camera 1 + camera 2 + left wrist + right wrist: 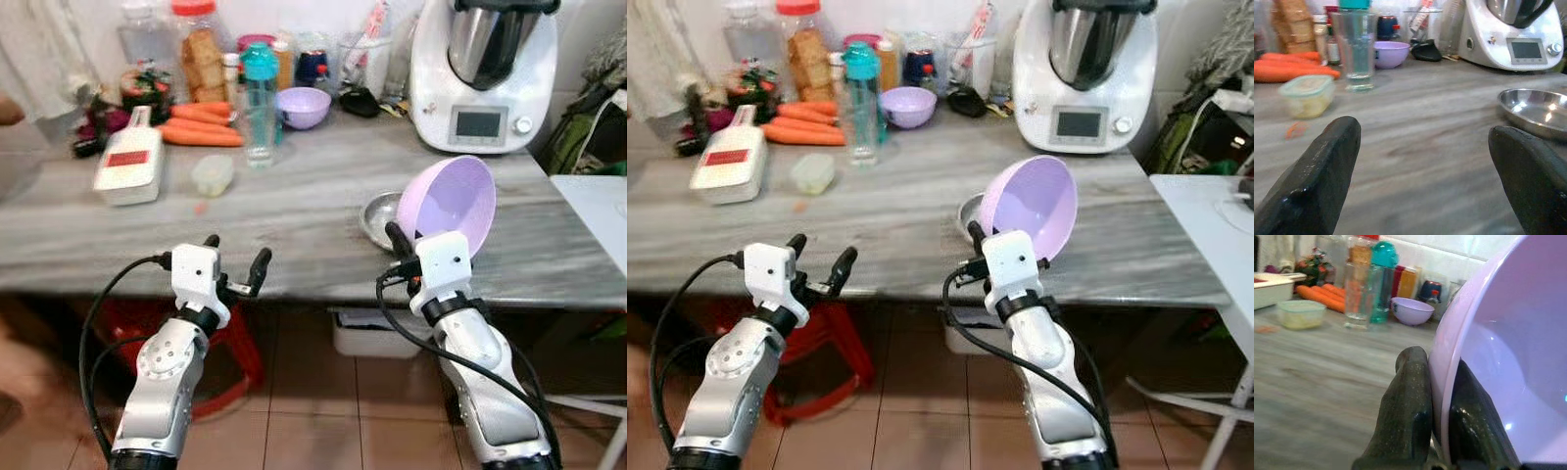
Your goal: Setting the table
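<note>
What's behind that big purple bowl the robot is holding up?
A shiny metal dish sits on the counter just behind the purple bowl, which the right gripper holds tilted by its rim. The bowl covers much of the dish.

Lilac bowl (1508, 382), rim pinched between right gripper (1437, 416) fingers; grey countertop (1312, 396); behind: glass (1357, 289), teal bottle (1383, 279), carrots (1322, 296), small purple bowl (1412, 311).

Lilac bowl (453, 203) tipped on edge, rim pinched by right gripper (400, 243), above steel dish (377, 217) on table (294, 206)
</note>
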{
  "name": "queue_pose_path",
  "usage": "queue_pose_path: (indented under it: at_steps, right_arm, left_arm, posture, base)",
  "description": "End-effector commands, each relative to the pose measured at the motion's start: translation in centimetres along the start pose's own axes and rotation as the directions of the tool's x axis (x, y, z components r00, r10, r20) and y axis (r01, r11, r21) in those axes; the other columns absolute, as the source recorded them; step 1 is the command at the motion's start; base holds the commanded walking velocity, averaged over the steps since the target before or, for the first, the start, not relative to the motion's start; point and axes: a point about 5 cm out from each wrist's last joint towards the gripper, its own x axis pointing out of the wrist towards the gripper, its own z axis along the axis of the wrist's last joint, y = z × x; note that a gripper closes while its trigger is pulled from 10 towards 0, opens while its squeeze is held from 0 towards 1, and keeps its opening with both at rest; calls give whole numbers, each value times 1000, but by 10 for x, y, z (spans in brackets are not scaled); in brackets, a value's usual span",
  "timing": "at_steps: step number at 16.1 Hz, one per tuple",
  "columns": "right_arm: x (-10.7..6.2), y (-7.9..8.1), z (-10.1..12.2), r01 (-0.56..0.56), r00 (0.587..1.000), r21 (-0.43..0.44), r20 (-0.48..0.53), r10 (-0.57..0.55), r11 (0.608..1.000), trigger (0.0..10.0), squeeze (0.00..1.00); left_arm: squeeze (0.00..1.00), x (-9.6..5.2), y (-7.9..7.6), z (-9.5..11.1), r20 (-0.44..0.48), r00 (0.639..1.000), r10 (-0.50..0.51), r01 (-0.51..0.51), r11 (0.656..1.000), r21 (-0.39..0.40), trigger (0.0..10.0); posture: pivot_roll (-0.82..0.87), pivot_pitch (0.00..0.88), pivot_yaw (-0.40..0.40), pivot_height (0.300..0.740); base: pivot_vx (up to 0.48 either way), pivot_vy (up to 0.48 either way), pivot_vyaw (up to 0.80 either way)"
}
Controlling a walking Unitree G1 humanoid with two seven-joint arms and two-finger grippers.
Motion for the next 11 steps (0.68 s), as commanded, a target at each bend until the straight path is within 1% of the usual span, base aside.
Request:
queue_pose_path:
  at_steps: [1,2,3,4,5,7,11]
  right_arm:
    - [-1,-6,3,16,1000,-18,16,-15,1000,10000,0]
    - [-1,-5,3,11,1000,-19,15,-11,1000,10000,0]
    - [-1,-4,3,1,1000,-26,11,0,1000,10000,0]
    - [-1,-2,3,-21,1000,-53,14,21,998,10000,0]
    - [-1,0,3,-37,999,-61,16,38,997,10000,0]
    - [-2,3,2,-45,999,-46,11,45,998,10000,0]
    - [-3,1,-1,-44,999,-41,-8,44,998,10000,0]
  left_arm:
    - [0,0,-5,1,2,1000,-23,23,1000,3,10000]
    - [0,0,-5,1,-1,1000,-24,24,1000,6,10000]
    - [0,-2,-5,3,13,1000,-24,24,1000,-16,10000]
    - [0,-3,-6,4,25,999,-40,40,999,-16,10000]
    - [0,-5,-7,4,21,998,-53,53,999,-13,10000]
    - [0,-13,-10,0,12,996,-92,92,996,4,10000]
    - [0,-23,-16,-7,-24,995,-100,100,995,0,10000]
  posture:
    - [-42,25,10,740]
    - [-42,25,10,740]
    - [-42,25,10,740]
    - [-42,25,10,740]
    - [-42,25,10,740]
    - [-42,25,10,740]
    - [-34,40,13,740]
  base:
    - [398,0,0]
    - [379,0,0]
    - [0,0,0]
    - [0,0,0]
    - [0,0,0]
    - [0,0,0]
    - [0,0,0]
